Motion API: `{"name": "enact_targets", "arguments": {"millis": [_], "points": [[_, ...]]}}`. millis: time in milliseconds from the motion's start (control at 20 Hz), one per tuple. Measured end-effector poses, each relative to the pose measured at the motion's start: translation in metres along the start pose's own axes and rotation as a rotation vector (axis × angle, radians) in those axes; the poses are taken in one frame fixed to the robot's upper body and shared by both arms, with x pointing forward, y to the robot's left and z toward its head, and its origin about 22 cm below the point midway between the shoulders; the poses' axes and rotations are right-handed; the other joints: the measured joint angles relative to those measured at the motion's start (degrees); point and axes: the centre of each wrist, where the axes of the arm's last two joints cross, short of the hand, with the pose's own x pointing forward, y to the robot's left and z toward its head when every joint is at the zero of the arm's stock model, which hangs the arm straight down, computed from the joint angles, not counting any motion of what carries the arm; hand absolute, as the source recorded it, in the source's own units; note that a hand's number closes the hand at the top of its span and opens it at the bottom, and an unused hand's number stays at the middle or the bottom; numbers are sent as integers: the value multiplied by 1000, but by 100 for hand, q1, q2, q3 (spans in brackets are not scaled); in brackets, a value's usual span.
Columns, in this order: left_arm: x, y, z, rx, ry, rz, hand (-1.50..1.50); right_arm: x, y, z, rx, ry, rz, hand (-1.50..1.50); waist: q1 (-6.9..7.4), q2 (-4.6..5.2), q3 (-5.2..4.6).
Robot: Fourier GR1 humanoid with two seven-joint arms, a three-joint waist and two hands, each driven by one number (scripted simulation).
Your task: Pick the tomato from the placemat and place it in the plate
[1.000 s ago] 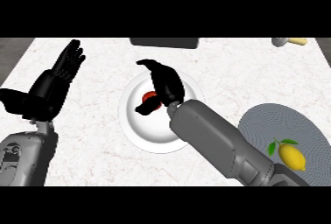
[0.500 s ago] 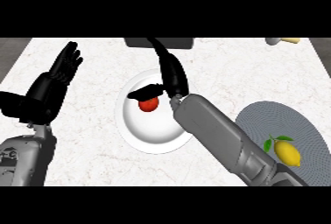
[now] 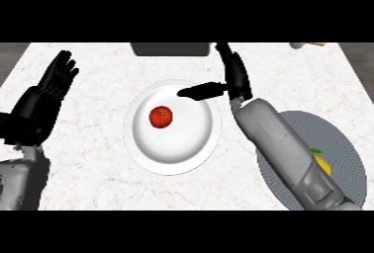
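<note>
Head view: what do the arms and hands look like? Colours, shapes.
Both forearms are smooth grey, rounded casings. The left hand and right hand are black, each with slim segmented fingers and a thumb. No cables, markings or sleeves show.

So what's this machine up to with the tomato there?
It is moving a tomato onto a plate, and that part looks done: the tomato lies alone on the white plate, touched by nothing. The right hand is open above the plate's far right edge, thumb sticking out over the rim. The left hand rests open at the left, fingers up. On the right, a grey placemat holds a lemon, partly hidden by the right forearm.
</note>
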Motion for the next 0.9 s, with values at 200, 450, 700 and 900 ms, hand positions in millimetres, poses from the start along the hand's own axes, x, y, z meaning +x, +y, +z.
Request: {"name": "enact_targets", "arguments": {"millis": [200,450,700,900], "points": [[-3,-1,6,5,5,-3,0,-22,-43,11,6,-16,-9,-150,-31,-8,0],[0,1,4,7,7,-2,0,-39,-103,21,21,-32,13,-150,-42,-9,-1],[1,-1,5,4,3,-1,0,-50,-150,30,19,-44,22,-150,-30,-5,0],[1,-3,3,-3,-2,5,0,-62,-172,45,19,-51,35,-150,-31,-6,-2]]}}
